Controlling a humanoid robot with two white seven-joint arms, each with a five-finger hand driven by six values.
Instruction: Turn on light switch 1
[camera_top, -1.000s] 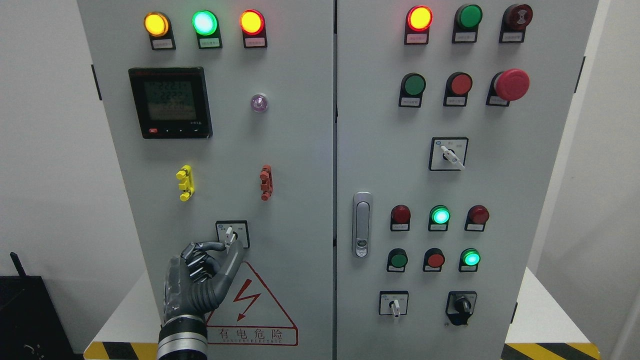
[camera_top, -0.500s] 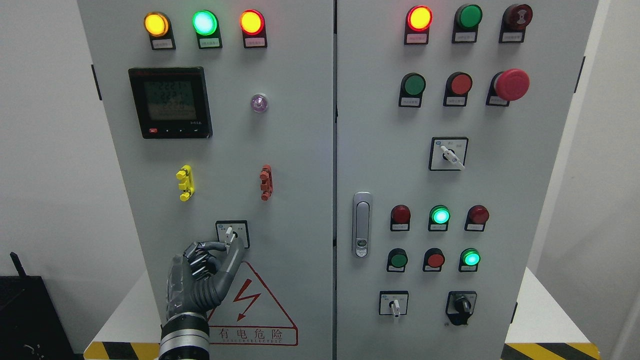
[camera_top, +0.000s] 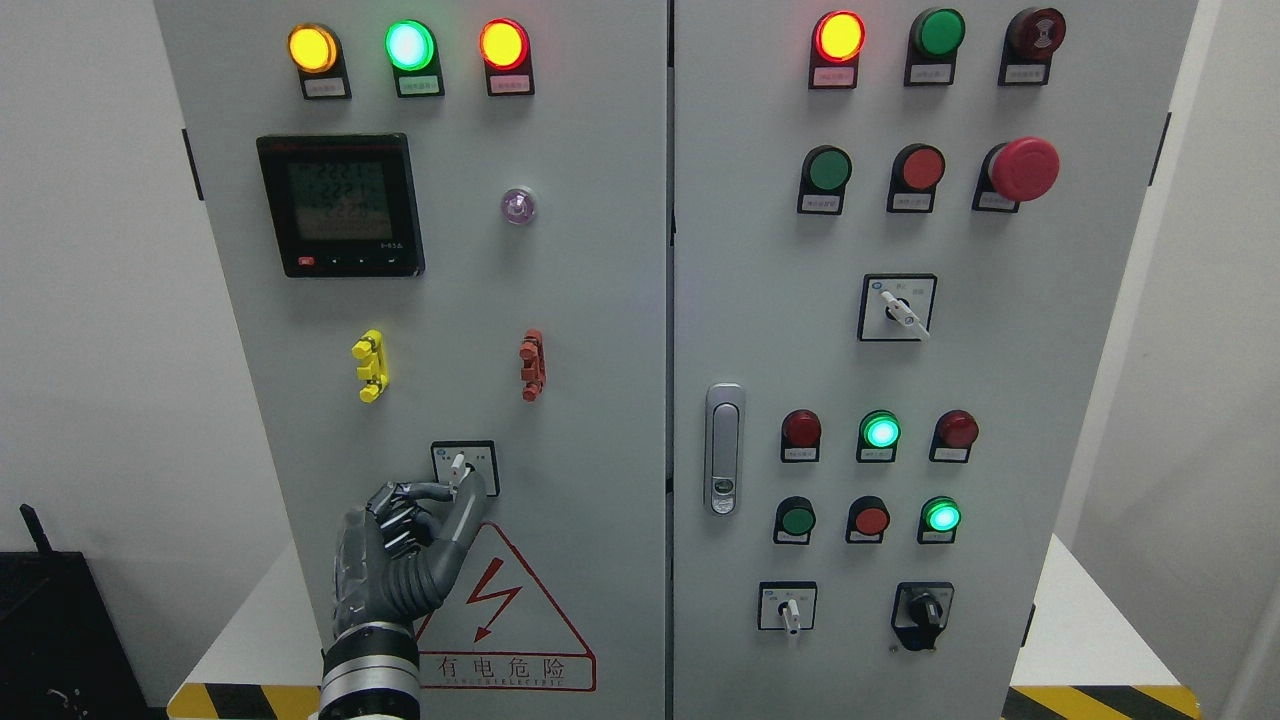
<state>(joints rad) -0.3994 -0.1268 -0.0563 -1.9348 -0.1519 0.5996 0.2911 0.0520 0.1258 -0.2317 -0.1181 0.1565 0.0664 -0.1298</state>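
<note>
- White walls flank a grey cabinet (camera_top: 600, 300) studded with lamps and knobs.
- Low on its left door, the switch (camera_top: 459, 466) has its white lever upright.
- Left hand (camera_top: 415, 535) pinches that lever between thumb and forefinger.
- Next, probably: twist it sideways without slipping off.

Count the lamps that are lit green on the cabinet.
3. One is in the left door's top row, between the amber and red lamps; two are low on the right door: one between two dark red lamps, one below right. None seems hidden.
</note>
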